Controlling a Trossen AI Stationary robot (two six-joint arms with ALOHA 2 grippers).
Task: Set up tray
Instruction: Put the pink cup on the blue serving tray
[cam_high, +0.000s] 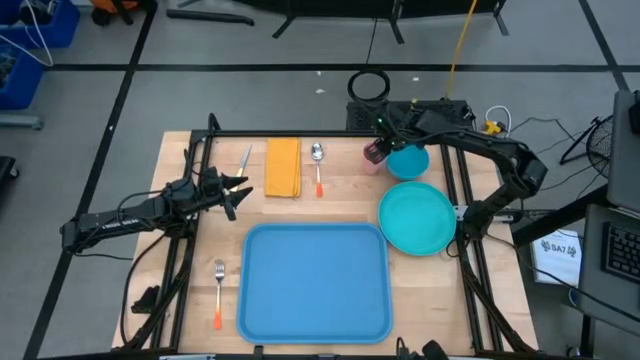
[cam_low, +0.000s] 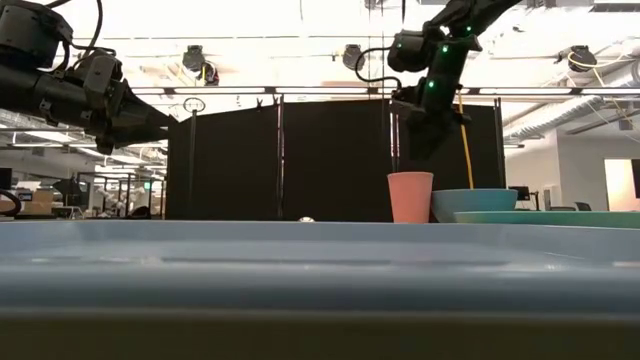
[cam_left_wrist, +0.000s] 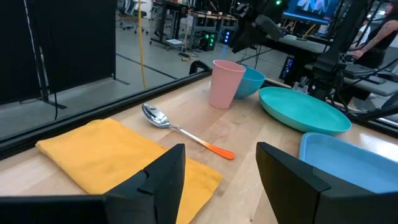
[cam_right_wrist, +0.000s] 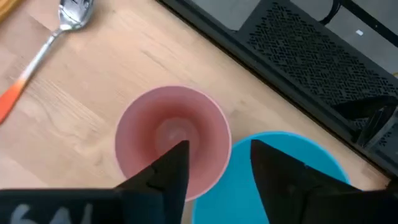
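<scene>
Right claw (cam_right_wrist: 214, 165) parted to a moderate gap, holding nothing, poised directly above pink cup (cam_right_wrist: 173, 138); one finger over the cup's mouth, the other over the rim of blue bowl (cam_right_wrist: 280, 180) just beside it. No contact with the cup visible. Right arm reaching across the far edge of the table (cam_high: 340, 205), wrist bent down, green lights lit on it in the low view.

Left claw (cam_left_wrist: 217, 174) open about as wide, empty, hovering just left of yellow cloth (cam_left_wrist: 118, 158). Spoon (cam_left_wrist: 180, 130) with orange handle just ahead of it, teal plate (cam_left_wrist: 305, 109) farther off. Left arm stretched low over the table's left side.

Tray (cam_high: 315, 280) empty, near edge of table, well apart from both claws.

No legible writing on the items.
</scene>
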